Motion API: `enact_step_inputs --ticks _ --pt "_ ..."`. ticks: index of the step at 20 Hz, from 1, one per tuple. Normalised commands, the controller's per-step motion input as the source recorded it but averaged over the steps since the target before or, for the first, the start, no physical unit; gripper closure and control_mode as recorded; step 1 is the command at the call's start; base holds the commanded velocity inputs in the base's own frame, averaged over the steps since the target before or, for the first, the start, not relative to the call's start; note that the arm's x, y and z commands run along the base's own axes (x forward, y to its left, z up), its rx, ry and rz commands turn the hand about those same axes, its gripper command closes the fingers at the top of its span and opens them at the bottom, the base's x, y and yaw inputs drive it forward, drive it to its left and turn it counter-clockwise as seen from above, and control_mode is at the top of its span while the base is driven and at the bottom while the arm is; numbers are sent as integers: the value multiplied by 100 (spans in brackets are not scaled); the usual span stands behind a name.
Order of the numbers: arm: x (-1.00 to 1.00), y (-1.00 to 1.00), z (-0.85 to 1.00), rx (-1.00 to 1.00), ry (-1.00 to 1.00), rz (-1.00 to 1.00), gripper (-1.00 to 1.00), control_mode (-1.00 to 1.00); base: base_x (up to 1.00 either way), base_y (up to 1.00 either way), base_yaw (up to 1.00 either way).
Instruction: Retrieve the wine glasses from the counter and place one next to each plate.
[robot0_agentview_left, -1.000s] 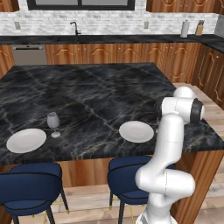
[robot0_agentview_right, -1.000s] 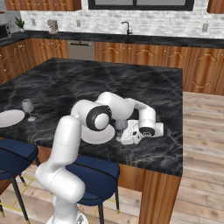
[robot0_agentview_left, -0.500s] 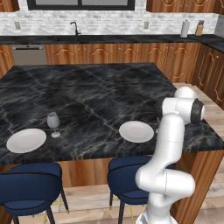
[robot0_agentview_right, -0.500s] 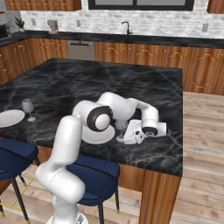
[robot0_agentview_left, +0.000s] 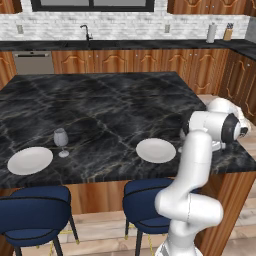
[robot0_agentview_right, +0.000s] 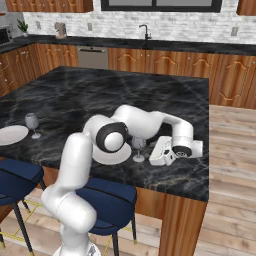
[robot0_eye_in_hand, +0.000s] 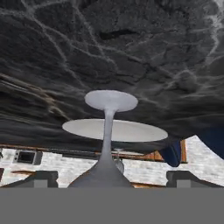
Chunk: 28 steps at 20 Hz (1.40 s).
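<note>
The claw (robot0_agentview_right: 159, 157) has let go of the second wine glass (robot0_agentview_right: 138, 148), standing just beside the plate (robot0_agentview_right: 111, 155). Next, pull away gently.

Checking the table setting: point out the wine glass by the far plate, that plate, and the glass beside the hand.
far wine glass (robot0_agentview_left: 60, 138), left base view, bowl
far plate (robot0_agentview_left: 30, 160), left base view, centre
near wine glass (robot0_agentview_right: 138, 145), right base view, bowl

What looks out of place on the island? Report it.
Nothing stands out. One wine glass stands upright beside the left plate; the second glass stands upright by the right plate, at the gripper. No spills or damage.
</note>
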Motion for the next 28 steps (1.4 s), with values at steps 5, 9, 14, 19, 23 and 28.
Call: enact_step_inputs --ticks 5,9,14,19,23,28 --pt "-68 -12 80 -5 -6 -8 -100 -100 0 0 0" --pt "-84 15 100 -6 -27 -2 -100 -100 0 0 0" --pt "-89 22 100 -10 -31 -2 -100 -100 0 0 0" --pt "-100 46 97 -14 -36 0 -100 -100 0 0 0" --pt "-100 62 61 -10 -28 0 -100 -100 0 0 0" --pt "-100 79 54 -7 -33 0 -100 -100 0 0 0"
